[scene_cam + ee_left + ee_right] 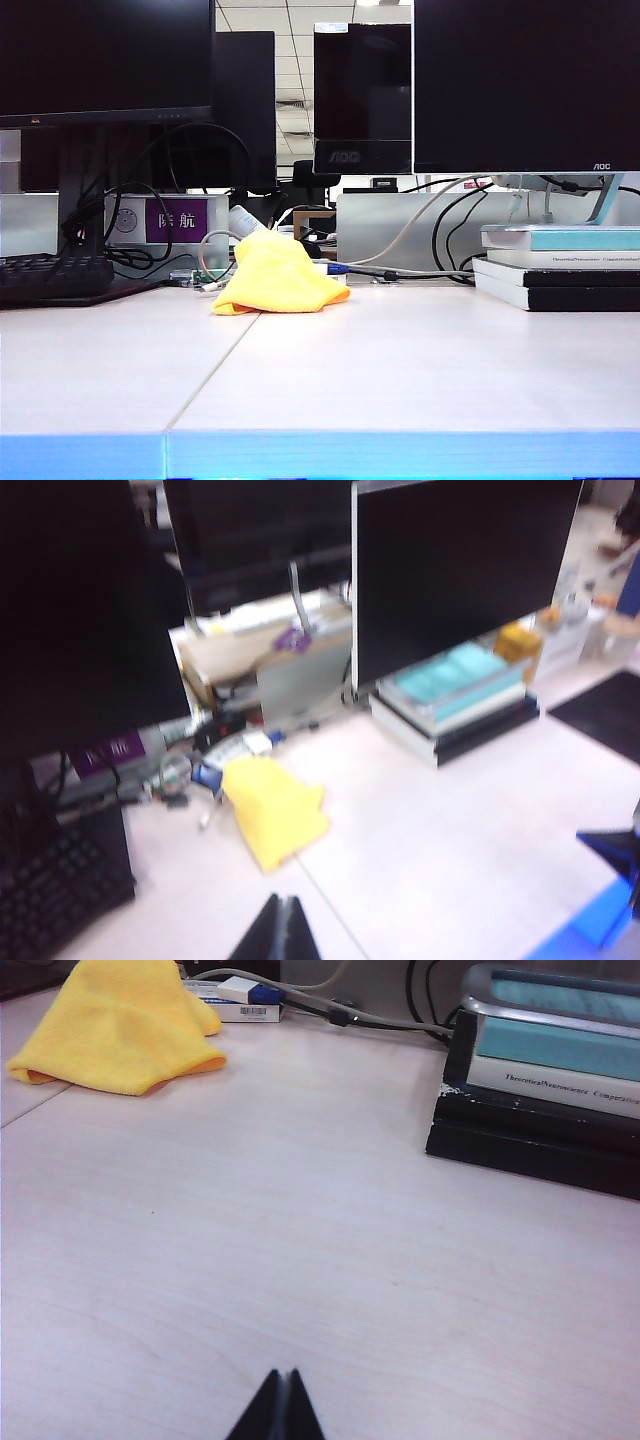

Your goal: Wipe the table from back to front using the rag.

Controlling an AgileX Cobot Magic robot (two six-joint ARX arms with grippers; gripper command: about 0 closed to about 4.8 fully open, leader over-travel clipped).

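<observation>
Left gripper [277, 928]: fingers together, holding nothing, raised above the near left of the table [400, 380]. Right gripper [279, 1407]: fingers together, empty, low over the bare top at near right. Rag [277, 275] lies bunched at the far side, left of centre, beside cables [400, 272]; neither gripper touches it. Books [560, 265] stacked far right.

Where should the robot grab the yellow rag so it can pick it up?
Probably the raised hump at the back of the rag, coming from above. It lies bunched in a mound on the table, so a fold sticks up to pinch. Both the left pincer and right pincer are shut, away from it.
</observation>
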